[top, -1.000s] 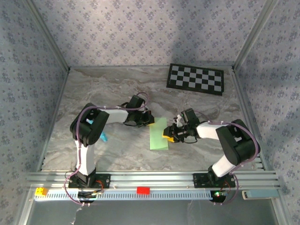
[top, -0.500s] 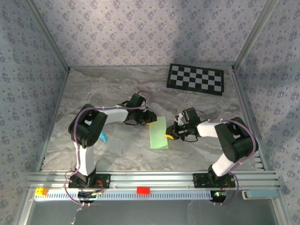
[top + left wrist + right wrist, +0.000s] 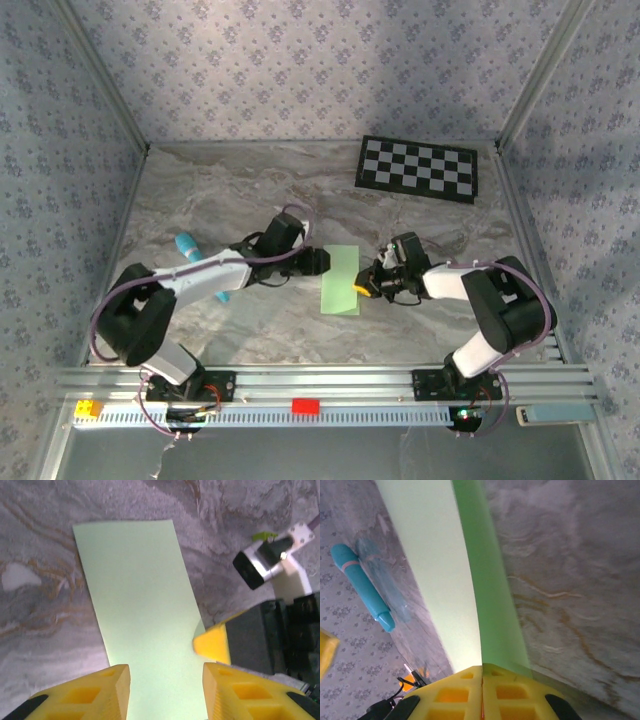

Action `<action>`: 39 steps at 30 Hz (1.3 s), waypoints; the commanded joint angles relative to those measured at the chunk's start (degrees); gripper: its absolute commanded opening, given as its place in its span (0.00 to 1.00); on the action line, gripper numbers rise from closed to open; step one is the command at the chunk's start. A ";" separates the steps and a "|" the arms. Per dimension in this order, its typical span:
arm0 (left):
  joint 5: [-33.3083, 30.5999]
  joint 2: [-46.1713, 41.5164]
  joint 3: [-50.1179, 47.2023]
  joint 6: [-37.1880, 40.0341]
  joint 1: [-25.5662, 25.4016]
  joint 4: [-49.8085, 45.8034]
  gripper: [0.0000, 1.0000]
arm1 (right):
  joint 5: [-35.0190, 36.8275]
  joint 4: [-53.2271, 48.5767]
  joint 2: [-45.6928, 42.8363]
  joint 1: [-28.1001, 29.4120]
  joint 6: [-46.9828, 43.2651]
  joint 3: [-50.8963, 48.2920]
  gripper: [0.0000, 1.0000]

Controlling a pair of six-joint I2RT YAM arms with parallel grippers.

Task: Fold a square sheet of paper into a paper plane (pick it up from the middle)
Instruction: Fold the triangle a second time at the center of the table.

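The square sheet of paper (image 3: 340, 280) is pale mint green and lies on the marble table folded to a narrow rectangle. In the left wrist view the paper (image 3: 135, 595) runs away from my left gripper (image 3: 166, 687), whose yellow fingers (image 3: 92, 695) stand apart over its near end, holding nothing. From above, the left gripper (image 3: 322, 262) is at the paper's upper left edge. My right gripper (image 3: 358, 289) is at the right edge. In the right wrist view the right gripper (image 3: 481, 670) is shut on the paper's edge (image 3: 492, 600), which curls up.
A black-and-white checkerboard (image 3: 417, 167) lies at the back right. A cyan-blue stick (image 3: 187, 246) rests on the table under the left forearm, also seen from the right wrist (image 3: 362, 582). Walls close in the table on three sides.
My left gripper has opened and let go of the paper, and the left arm has risen and stretched out. My right gripper has shut on the paper's right edge.
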 commanded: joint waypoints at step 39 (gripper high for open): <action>-34.58 9.85 9.34 28.50 -29.51 -11.65 0.55 | -5.10 -2.86 3.21 -0.50 -4.34 5.52 0.07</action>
